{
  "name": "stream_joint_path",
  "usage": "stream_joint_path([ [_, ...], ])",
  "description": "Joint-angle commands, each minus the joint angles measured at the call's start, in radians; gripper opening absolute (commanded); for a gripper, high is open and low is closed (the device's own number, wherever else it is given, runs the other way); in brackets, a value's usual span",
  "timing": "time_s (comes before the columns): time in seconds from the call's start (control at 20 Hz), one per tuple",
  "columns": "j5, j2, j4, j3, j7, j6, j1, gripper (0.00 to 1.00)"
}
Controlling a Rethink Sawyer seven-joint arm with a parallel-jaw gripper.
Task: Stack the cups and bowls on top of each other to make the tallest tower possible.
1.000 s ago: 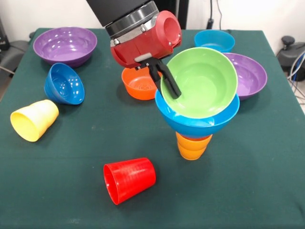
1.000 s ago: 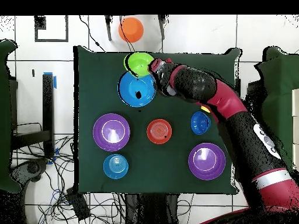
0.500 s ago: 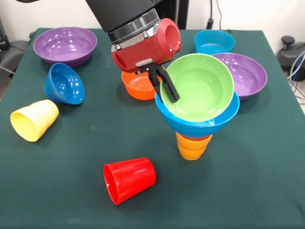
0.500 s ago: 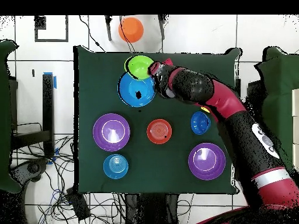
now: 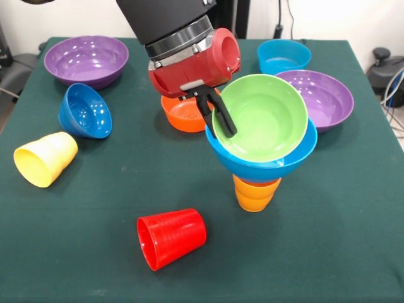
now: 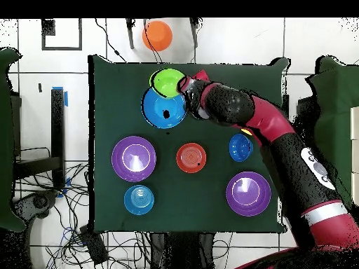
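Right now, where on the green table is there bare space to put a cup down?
Bare cloth lies between the tipped red plastic cup and the tipped yellow plastic cup, and along the edge right of the orange cup that carries the tower. It is crowded around the gripper, the small orange bowl and the purple bowl.

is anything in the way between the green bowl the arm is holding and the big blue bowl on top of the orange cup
Nothing visible. The end effector grips the green bowl by its rim, tilted, right above the large blue bowl on the orange cup.

bowl (image 5: 260,117) held above larger bowl (image 5: 265,165) | larger bowl atop cup (image 5: 254,193)
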Motion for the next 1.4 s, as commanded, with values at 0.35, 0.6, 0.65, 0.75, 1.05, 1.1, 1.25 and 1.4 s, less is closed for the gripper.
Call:
stream_joint_path([
  [0.35, -0.104, -0.007, -0.023, -0.034, -0.077, 0.001, 0.054, 0.0],
  [0.6, -0.122, -0.026, 0.019, -0.038, -0.045, -0.035, 0.057, 0.0],
  [0.65, -0.125, -0.027, 0.02, -0.039, -0.043, -0.037, 0.057, 0.0],
  [0.75, -0.131, -0.028, 0.017, -0.041, -0.039, -0.037, 0.059, 0.0],
  [1.05, -0.135, -0.016, -0.009, -0.036, -0.039, -0.018, 0.061, 0.0],
  [1.1, -0.135, -0.014, -0.011, -0.035, -0.04, -0.018, 0.061, 0.0],
  [1.25, -0.127, -0.001, -0.018, -0.028, -0.036, -0.02, 0.057, 0.0],
  [1.4, -0.125, 0.002, -0.023, -0.025, -0.044, -0.01, 0.054, 0.0],
])
